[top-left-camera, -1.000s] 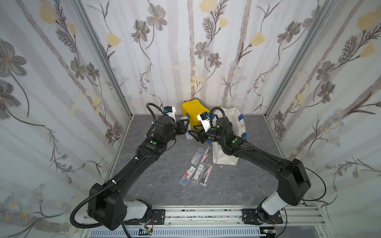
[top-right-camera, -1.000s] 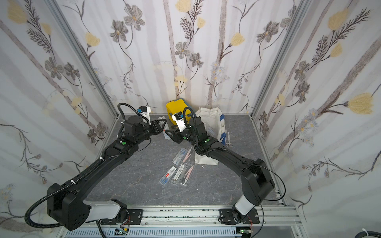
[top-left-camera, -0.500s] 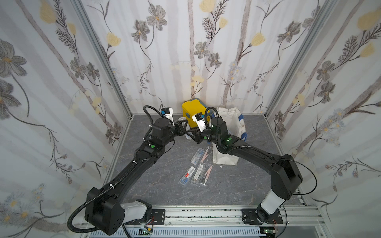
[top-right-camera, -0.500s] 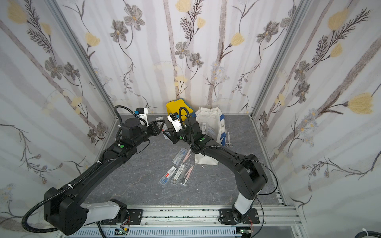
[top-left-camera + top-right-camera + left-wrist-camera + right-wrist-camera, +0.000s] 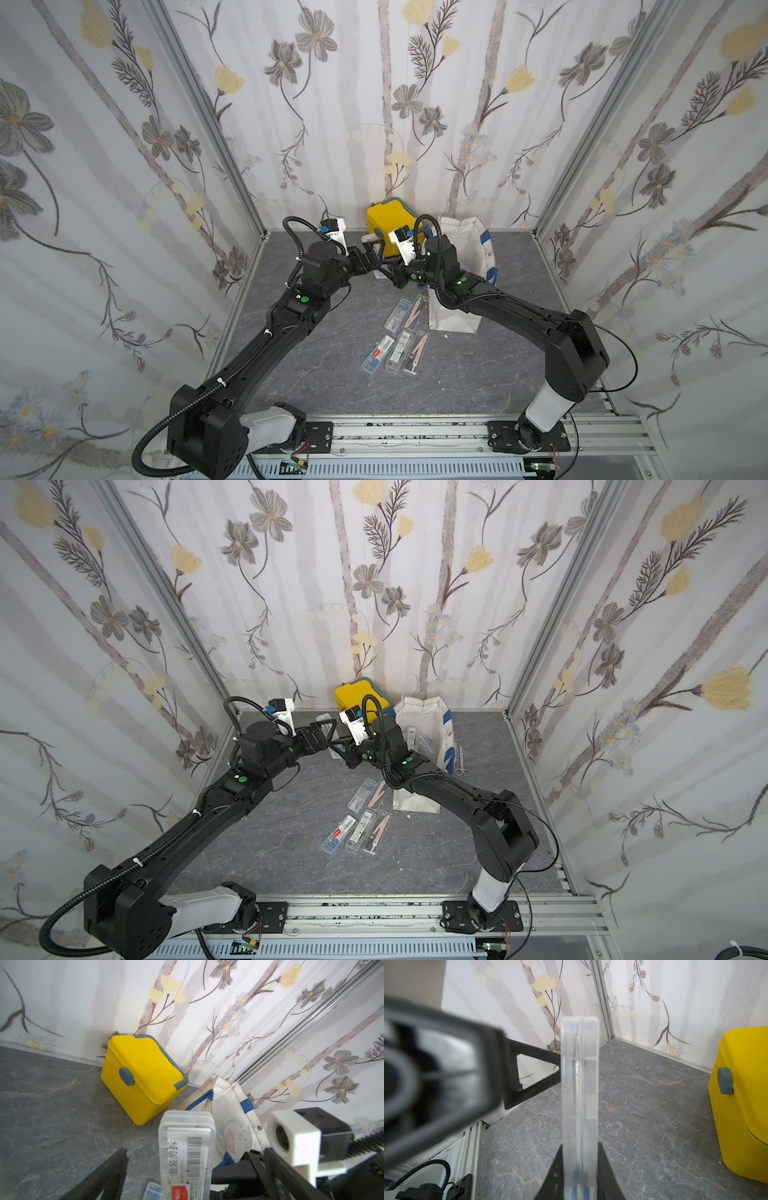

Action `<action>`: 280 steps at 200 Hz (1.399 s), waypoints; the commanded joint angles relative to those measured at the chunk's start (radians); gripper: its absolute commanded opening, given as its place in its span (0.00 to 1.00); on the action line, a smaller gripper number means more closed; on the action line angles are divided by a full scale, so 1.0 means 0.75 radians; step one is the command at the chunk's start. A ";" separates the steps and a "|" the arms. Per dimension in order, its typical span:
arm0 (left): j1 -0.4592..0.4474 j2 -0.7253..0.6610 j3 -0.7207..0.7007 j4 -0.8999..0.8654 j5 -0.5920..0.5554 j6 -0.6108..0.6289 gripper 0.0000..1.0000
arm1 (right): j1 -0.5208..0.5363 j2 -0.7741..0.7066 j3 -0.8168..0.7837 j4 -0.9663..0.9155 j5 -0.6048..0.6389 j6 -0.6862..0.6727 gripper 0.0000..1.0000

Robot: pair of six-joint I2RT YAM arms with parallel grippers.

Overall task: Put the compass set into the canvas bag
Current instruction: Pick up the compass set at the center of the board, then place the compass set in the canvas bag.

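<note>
A clear plastic compass set case (image 5: 187, 1147) with a barcode label stands on end in the air between my two grippers. My right gripper (image 5: 580, 1147) is shut on its lower end, one finger on each flat face. My left gripper (image 5: 187, 1185) is open, its fingers (image 5: 108, 1176) standing apart from the case. In both top views the two grippers, left (image 5: 371, 258) and right (image 5: 394, 271), meet in front of the yellow box. The off-white canvas bag (image 5: 461, 257) (image 5: 424, 721) with blue straps lies just right of them, its mouth toward the back wall.
A yellow lidded box (image 5: 386, 220) (image 5: 745, 1105) stands at the back wall beside the bag. Several more clear cases (image 5: 395, 345) lie on the grey table in front of the bag. Small scissors (image 5: 460, 762) lie right of the bag. A small blue-filled case (image 5: 152, 1191) lies under the grippers.
The right gripper has closed on the case, and the left gripper, shut on it before, has opened. Both grippers have drifted a little to the left.
</note>
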 commanded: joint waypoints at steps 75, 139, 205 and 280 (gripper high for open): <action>0.026 -0.087 -0.134 0.168 -0.011 0.011 1.00 | -0.232 -0.301 -0.050 -0.120 0.254 -0.064 0.12; 0.027 0.022 -0.174 0.086 -0.050 -0.051 1.00 | -0.432 -0.311 -0.112 -0.331 0.391 -0.057 0.12; 0.009 0.184 -0.163 -0.056 -0.061 -0.037 1.00 | -0.482 -0.073 -0.028 -0.479 0.413 -0.076 0.14; -0.078 0.412 -0.061 -0.207 -0.125 0.015 1.00 | -0.488 0.160 0.163 -0.680 0.488 -0.123 0.17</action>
